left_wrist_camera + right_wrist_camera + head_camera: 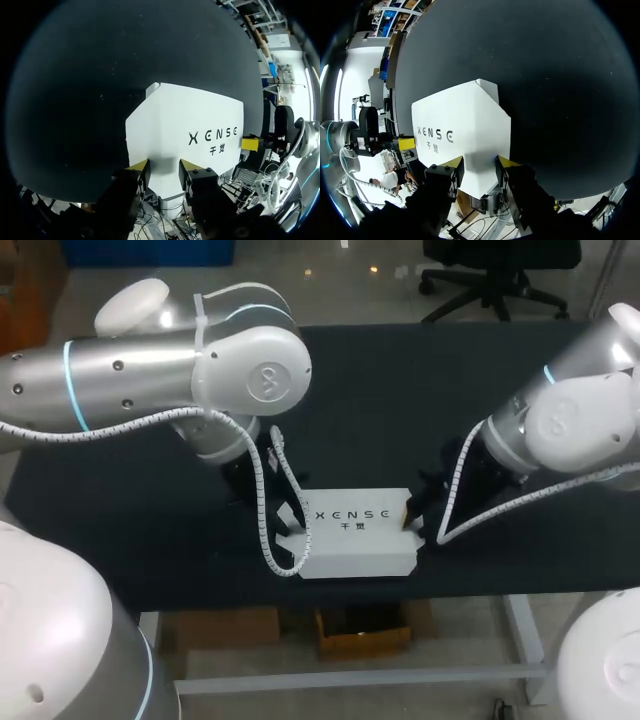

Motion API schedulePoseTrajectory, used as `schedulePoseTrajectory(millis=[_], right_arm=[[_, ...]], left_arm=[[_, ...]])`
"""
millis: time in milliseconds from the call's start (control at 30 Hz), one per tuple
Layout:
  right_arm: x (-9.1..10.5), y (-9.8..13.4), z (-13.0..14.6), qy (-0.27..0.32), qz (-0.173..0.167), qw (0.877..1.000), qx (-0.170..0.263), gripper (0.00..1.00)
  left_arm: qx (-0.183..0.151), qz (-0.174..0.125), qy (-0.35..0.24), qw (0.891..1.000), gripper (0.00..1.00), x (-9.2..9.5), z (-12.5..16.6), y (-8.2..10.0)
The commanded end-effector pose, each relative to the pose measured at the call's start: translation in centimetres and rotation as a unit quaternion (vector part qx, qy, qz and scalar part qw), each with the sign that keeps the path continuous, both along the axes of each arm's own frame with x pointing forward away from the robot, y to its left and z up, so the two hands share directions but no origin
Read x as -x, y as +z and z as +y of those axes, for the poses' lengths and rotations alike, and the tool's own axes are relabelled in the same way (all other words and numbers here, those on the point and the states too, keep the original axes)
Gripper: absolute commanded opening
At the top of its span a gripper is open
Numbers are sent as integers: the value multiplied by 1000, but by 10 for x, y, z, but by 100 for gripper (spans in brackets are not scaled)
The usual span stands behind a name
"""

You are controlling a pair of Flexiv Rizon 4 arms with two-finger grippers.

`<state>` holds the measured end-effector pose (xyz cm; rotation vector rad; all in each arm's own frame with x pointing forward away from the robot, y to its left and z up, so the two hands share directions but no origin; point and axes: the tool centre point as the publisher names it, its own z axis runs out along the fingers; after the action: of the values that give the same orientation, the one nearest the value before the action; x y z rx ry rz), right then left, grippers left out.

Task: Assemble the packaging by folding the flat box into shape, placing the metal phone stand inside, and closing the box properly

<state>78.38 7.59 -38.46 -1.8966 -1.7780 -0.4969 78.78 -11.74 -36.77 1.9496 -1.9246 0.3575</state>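
Observation:
A white box (355,535) with dark print lies with its end flaps sticking out near the front edge of the black table. My left gripper (291,523) is at its left end, mostly hidden under the arm and a cable. In the left wrist view the box (190,125) runs ahead, and its narrow end sits between the fingers of the left gripper (164,172), both touching it. My right gripper (411,516) is at the right end. The right wrist view has the box (462,135) end pinched in the right gripper (479,167). No metal phone stand is in view.
The black table top (400,390) stretches bare behind the box. Its front edge (350,592) runs just below the box. Each wrist view catches the other arm's yellow tip beyond the far end of the box.

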Motion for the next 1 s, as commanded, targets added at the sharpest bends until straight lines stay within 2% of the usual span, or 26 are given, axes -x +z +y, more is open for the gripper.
schedulePoseTrajectory(millis=[33,667,833,1000], right_arm=[[1,-3,1,0,-5,1000,-4,39],[0,2,1,0,-13,1000,-11,40],[0,2,1,0,-13,1000,-11,40],[0,2,1,0,-13,1000,-11,43]], left_arm=[[11,-9,5,1000,37,4,5,-4],[12,-2,1,1000,41,2,3,-4],[12,-2,1,1000,38,2,3,-4],[12,-2,1,1000,42,2,3,-4]])
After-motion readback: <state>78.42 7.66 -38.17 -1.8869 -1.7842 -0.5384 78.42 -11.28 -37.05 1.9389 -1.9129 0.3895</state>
